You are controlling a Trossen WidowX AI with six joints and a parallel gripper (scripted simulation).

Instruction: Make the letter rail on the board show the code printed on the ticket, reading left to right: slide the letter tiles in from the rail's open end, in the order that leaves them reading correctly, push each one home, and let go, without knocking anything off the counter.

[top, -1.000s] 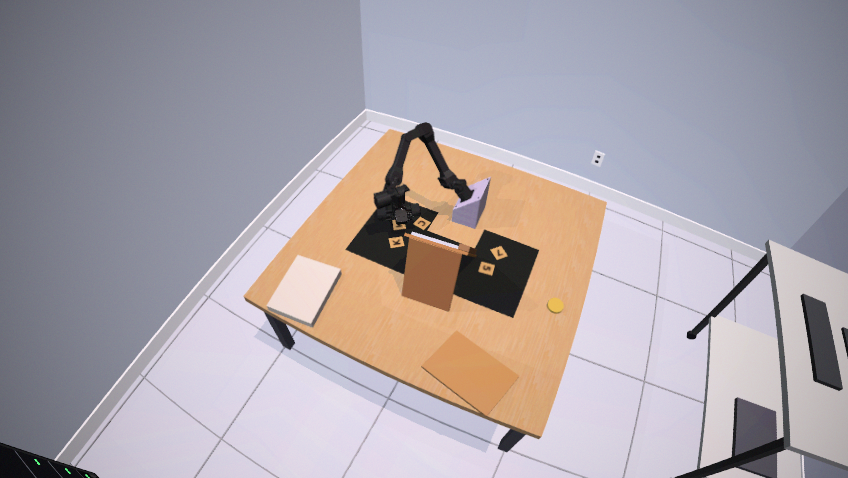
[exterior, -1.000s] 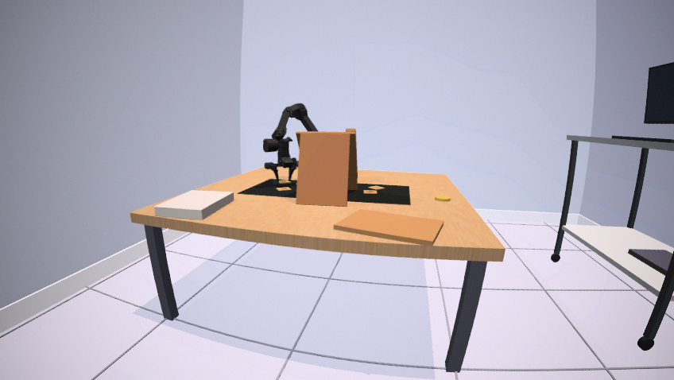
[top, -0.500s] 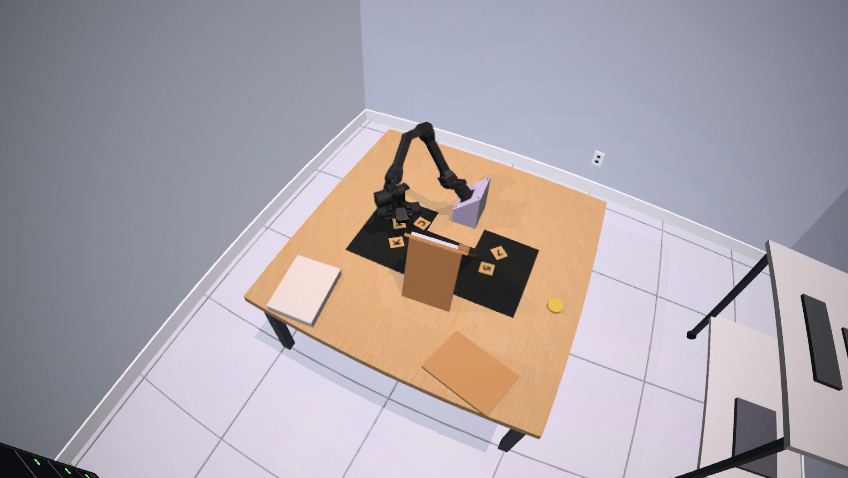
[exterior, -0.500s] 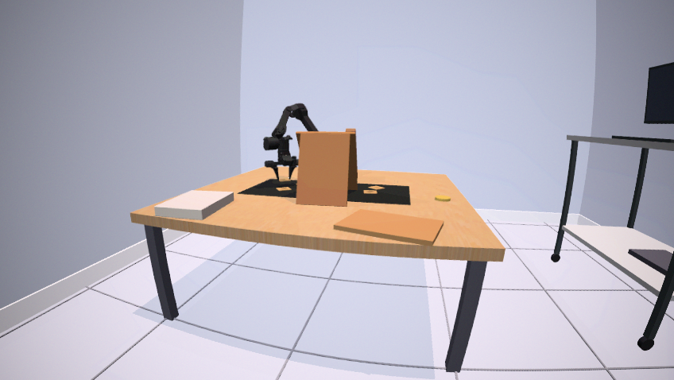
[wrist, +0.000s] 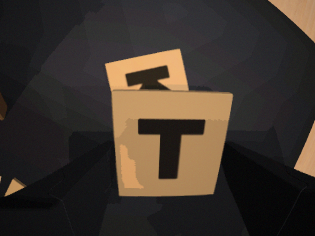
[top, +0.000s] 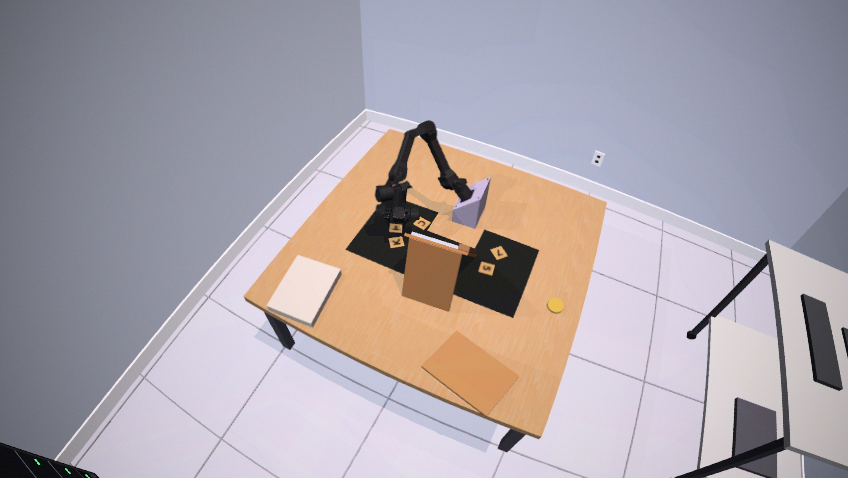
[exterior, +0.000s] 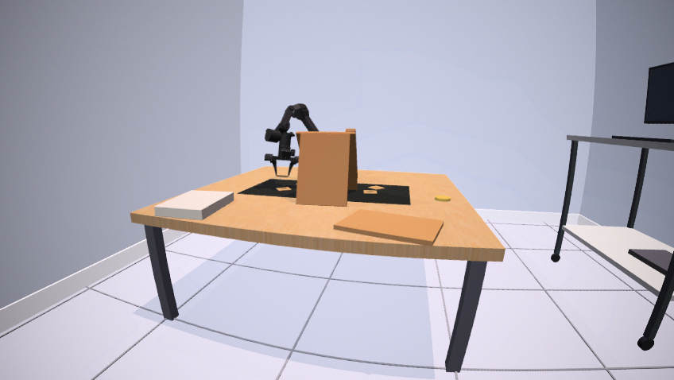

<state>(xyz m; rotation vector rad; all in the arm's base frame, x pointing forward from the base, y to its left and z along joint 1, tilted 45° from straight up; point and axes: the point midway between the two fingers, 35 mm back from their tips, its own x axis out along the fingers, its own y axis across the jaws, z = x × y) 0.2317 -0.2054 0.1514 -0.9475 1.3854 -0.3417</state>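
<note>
My gripper (top: 396, 226) (exterior: 282, 175) (wrist: 169, 149) is shut on the T tile (top: 395, 229) (wrist: 171, 148), held level above the left black mat. In the wrist view the T reads upright. The K tile (top: 396, 242) (exterior: 283, 188) (wrist: 115, 74) lies on the mat below, partly covered by the T tile in the wrist view. The C tile (top: 421, 223) lies beside it. The L tile (top: 498, 252) (exterior: 376, 188) and S tile (top: 486, 268) (exterior: 370, 191) lie on the right mat. The upright brown board (top: 431, 276) (exterior: 323, 169) shows its back; the rail's slots and the ticket's print are hidden.
The board stands between the left mat (top: 368, 243) and right mat (top: 510, 296). The arm's purple wedge base (top: 469, 212) is behind. A white slab (top: 304, 289) (exterior: 193, 200), an orange-brown panel (top: 469, 372) (exterior: 389, 226) and a yellow disc (top: 555, 305) (exterior: 443, 198) lie on the table.
</note>
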